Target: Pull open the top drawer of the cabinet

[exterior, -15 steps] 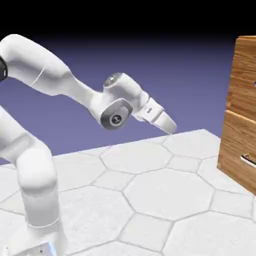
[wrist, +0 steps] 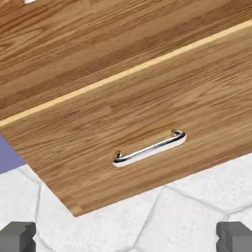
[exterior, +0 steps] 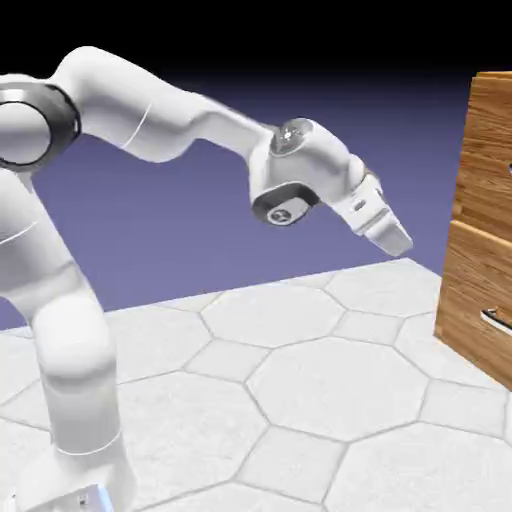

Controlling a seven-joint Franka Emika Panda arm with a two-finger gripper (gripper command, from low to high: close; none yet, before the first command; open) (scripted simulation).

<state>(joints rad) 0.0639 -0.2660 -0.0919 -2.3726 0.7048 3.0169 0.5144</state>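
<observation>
White Franka arm (exterior: 150, 120) reaches across toward the exterior view's right, its two-finger gripper (exterior: 395, 238) angled downward and hanging in the air, well apart from the tall brown wood-grain cabinet (exterior: 485, 220) at the right edge, nothing between the fingers. In the hand view the two grey fingertips (wrist: 17, 236) sit far apart at the bottom corners, jaws spread wide and empty. The top drawer (exterior: 492, 150) is the upper wood-grain front, flush with the cabinet face; its handle is barely visible at the frame edge. The lower drawer front (wrist: 138, 128) fills the hand view with its silver bar handle (wrist: 149, 148). White tiled floor (exterior: 300, 400) lies underneath
</observation>
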